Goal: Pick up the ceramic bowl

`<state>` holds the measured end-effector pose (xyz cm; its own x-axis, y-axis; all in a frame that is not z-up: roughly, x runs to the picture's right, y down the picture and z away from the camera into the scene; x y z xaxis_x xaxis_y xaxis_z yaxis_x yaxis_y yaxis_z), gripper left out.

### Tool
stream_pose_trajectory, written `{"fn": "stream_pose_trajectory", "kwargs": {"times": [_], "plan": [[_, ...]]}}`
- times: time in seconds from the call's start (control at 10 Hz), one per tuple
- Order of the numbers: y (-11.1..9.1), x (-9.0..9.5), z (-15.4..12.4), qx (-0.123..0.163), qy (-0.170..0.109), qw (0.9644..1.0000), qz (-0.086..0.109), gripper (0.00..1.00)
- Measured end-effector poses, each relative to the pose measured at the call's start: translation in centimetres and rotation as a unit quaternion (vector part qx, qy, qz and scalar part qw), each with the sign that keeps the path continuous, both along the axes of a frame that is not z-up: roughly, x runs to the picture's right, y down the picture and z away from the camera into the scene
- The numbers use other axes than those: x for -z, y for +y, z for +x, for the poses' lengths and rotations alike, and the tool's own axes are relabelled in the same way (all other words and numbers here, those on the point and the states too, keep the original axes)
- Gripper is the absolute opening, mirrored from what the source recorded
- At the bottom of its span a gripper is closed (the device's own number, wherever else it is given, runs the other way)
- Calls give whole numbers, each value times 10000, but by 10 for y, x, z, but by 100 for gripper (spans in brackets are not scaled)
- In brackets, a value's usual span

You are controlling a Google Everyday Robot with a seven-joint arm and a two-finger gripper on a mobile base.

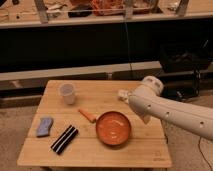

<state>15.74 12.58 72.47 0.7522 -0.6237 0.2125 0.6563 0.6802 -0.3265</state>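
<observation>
Wooden table (100,155) | round glossy ceramic bowl (114,128) | claw (122,94) open, empty, over table

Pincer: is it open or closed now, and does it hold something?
Pincer: open, holding nothing; it hovers over the right side of the table, apart from the ceramic bowl.

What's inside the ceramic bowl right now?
Nothing visible: the ceramic bowl shows bare orange glaze; only the strip under its near rim is hidden. The gripper is open, over the right side of the wooden table.
</observation>
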Motion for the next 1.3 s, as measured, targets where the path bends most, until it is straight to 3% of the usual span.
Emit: {"fn": "stream_pose_trajectory", "kwargs": {"times": [0.7,1.3], "plan": [[7,1,-10,558,-522,9970,-90,80],[17,-8,-20,1011,-886,9908,-126,80]]}}
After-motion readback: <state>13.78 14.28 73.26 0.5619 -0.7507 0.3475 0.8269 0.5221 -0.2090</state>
